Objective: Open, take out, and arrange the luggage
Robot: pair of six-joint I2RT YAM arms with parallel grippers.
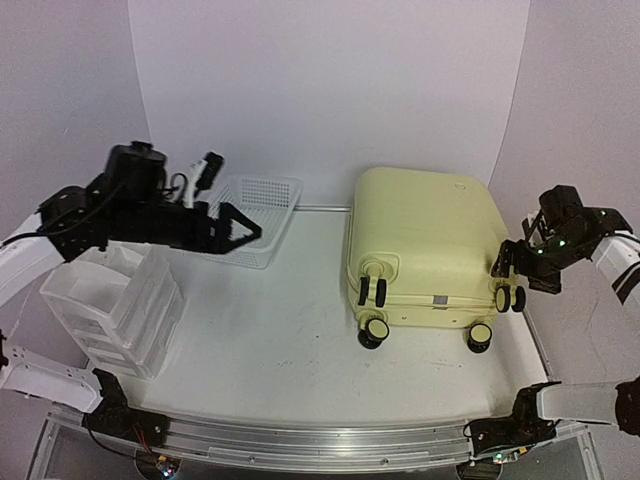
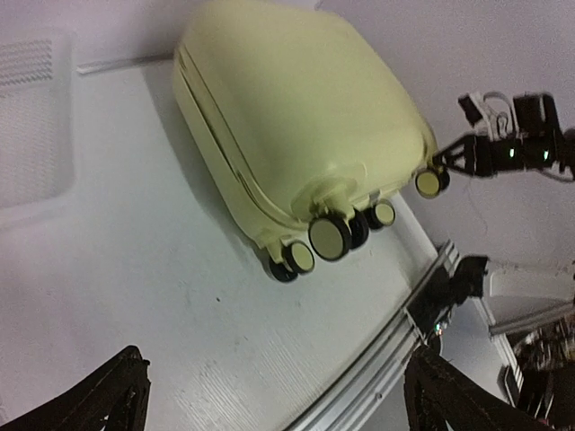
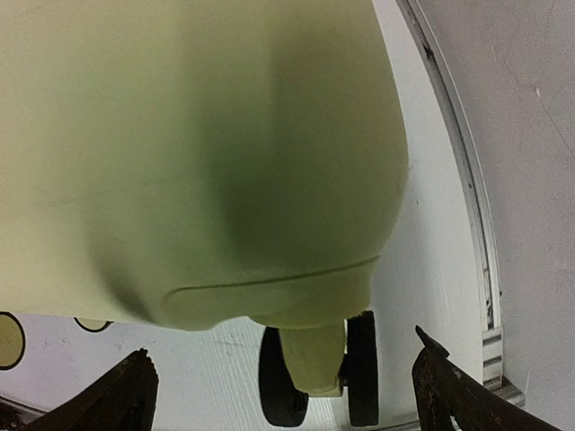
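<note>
Luggage (image 1: 425, 245) lies closed just beside the wide-spread right pincer (image 1: 512, 268).

The luggage (image 1: 425, 240) is a pale yellow hard-shell suitcase with rounded corners. It is closed, its two shells meeting along a seam that runs round the side. It lies flat on one broad shell on the right half of the desk (image 1: 270, 350), with the other broad shell facing up, and it reaches back nearly to the far wall. Its wheeled end faces the near edge and carries four caster wheels (image 1: 375, 331), black with cream hubs: two low by the desk surface and two higher. A small grey patch (image 1: 440, 301) sits on that near face between the wheels.
</note>
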